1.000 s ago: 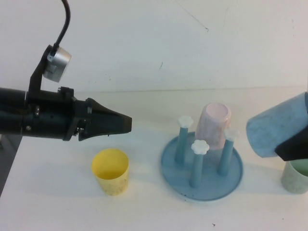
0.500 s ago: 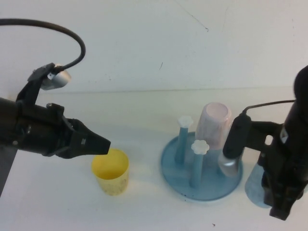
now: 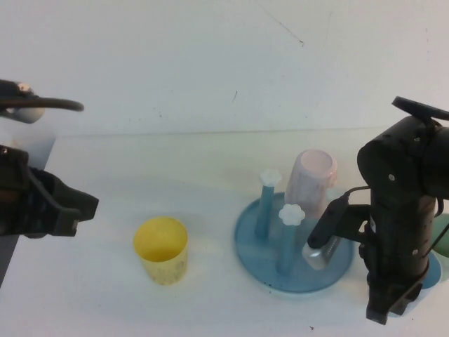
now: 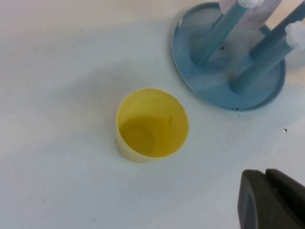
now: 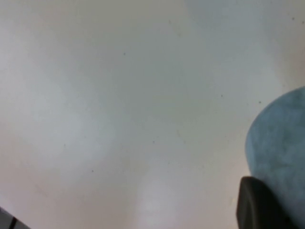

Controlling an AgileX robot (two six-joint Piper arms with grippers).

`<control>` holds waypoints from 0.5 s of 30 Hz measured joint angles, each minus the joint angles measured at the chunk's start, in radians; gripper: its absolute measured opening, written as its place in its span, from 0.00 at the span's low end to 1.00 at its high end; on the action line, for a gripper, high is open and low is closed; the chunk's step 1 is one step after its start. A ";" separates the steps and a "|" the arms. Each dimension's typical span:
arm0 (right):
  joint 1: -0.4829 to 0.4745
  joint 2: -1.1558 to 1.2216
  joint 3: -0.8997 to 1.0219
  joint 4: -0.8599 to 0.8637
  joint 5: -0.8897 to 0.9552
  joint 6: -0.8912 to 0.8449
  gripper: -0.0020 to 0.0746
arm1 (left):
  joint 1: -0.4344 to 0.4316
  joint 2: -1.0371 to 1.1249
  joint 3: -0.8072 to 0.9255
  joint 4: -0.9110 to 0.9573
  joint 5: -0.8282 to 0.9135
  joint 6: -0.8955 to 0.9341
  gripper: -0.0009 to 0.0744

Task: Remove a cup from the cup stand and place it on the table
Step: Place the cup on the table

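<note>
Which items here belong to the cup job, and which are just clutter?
Job:
light blue speckled plastic cup, at right pincer
blue pegged cup stand
white table

Bystanders:
yellow cup
pink cup on stand
left pincer, parked

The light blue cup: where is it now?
On the table's right side, the light blue cup is mostly hidden behind the right gripper, beside the cup stand.

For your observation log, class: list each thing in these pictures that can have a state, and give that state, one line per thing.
light blue cup: off the stand, at the right gripper, mostly hidden.
pink cup: upside down on a peg.
yellow cup: upright on the table, empty.
green cup: on the table, mostly hidden.
cup stand: upright, three pegs bare.
left gripper: shut, empty, left of the yellow cup.
right gripper: closed on the light blue cup.
</note>
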State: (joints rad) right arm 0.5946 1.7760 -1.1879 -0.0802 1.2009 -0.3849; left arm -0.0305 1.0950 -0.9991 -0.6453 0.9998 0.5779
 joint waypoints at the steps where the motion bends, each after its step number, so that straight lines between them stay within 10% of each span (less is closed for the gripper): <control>1: 0.000 0.004 0.000 0.000 -0.008 0.008 0.08 | 0.000 -0.003 0.000 0.010 0.000 -0.014 0.01; 15: 0.002 0.025 0.130 -0.006 -0.151 0.067 0.08 | 0.000 -0.010 0.000 0.059 -0.047 -0.051 0.01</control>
State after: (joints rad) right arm 0.5962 1.8011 -1.0574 -0.0864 1.0502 -0.3176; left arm -0.0305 1.0848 -0.9991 -0.5867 0.9532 0.5267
